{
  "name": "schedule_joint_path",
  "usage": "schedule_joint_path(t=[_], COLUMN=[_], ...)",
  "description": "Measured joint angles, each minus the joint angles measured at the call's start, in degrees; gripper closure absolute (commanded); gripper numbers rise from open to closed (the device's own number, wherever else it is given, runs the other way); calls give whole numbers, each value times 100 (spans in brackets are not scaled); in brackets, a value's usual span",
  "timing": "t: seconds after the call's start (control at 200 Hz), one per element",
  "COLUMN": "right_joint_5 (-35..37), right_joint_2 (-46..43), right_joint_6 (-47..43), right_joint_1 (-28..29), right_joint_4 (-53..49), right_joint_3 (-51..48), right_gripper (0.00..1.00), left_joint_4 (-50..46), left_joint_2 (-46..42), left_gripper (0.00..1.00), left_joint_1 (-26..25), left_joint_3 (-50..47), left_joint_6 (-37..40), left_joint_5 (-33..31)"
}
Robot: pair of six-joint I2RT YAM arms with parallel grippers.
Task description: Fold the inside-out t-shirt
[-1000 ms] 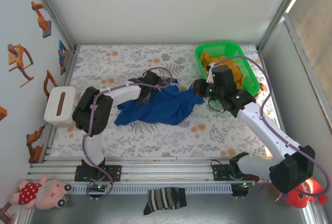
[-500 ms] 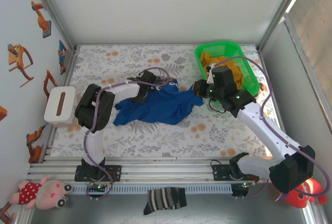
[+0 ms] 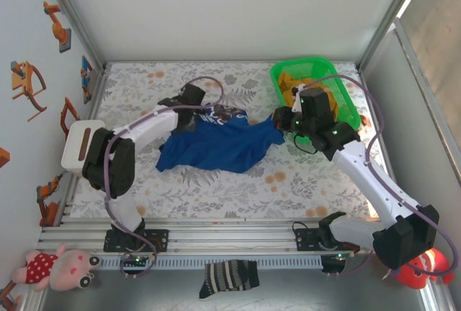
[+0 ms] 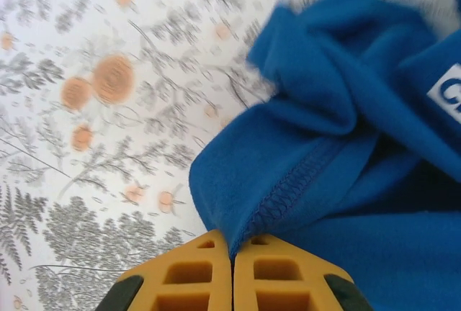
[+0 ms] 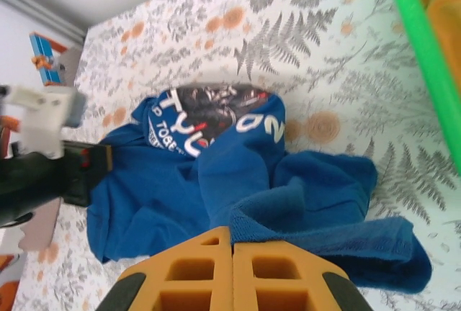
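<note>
Royal-blue inside-out t-shirt (image 3: 216,149) rumpled on the floral surface (image 3: 144,80), about midway between the two arms, near the green basket (image 3: 347,102) but apart from it. Dark printed panel (image 3: 225,115) with white lettering turned up at the far edge of the cloth. Left fingers (image 4: 209,282) pressed shut, a stitched hem of the blue cloth pinched in the seam between them. From that pinch, folds rising away in the left wrist view, with a white label (image 4: 446,91) at the right edge. Seen from above, left arm (image 3: 144,127) reaching across from the left to the shirt's far left corner. Right fingers (image 5: 259,282) likewise closed tight on a thin bit of the edge of the same shirt, at its right end nearest the basket. In the right wrist view, shirt spread out beyond the fingers, printed panel at the far side, left arm's end at the cloth's left edge. Basket's green rim running down the right of that view, mustard-yellow garment (image 5: 448,8) behind it. From above, that garment heaped inside the basket toward the far right corner of the surface. White box (image 3: 81,145) with a slot on top at the left edge of the surface, well apart from the shirt. Along the near edge, off the surface: pink plush toy (image 3: 61,268), striped sock (image 3: 229,278), red toy (image 3: 425,268).
</note>
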Motion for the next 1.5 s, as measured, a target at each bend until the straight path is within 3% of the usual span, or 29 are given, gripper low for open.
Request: schedule_joint_path(t=[0.15,0.31,0.396,0.526,0.651,0.706,0.751,0.826,0.956,1.227,1.347,1.502], right_joint_5=[-151,-415,-599,-1086,-1578,-1733,-1801,-1827,-1808,-1759,-1718,-1655], right_joint_2=[201,278,280,240,90,-28,-103,-232,-476,-35,103,105], right_joint_6=[-129,-173,-166,-35,345,546,664,793,916,925,907,905], right_joint_1=[-479,-1217,-1458,-1482,-1482,-1469,-1451,-1416,-1394,-1198,-1132,-1115], right_joint_4=[-216,-378,-372,-188,245,387,413,466,699,1025,1023,1121], right_joint_3=[848,1980,2470,2734,2227,1864,1639,1325,745,-243,-452,-487], right_gripper=[100,100,100,100,100,100,100,100,100,100,100,100], left_joint_4=[-212,-162,37,326,470,496,490,496,527,275,105,24], left_joint_2=[-866,-1665,-1993,-2339,-2544,-2656,-2745,-2855,-2798,-1364,-1523,-1991], left_gripper=[98,95,97,99,98,95,87,74,65,50,42,42], left_joint_1=[874,2262,2745,2977,2977,2979,2979,2979,3003,2986,2369,1248], left_joint_3=[579,1327,1491,1495,1412,1311,1215,997,411,-404,-748,-1322], left_joint_6=[-116,-623,-1005,-1572,-2037,-2236,-2387,-2533,-2621,-2159,-2009,-1980], left_joint_5=[1058,2726,3569,4511,5101,5281,5386,5497,5464,4454,3773,2828])
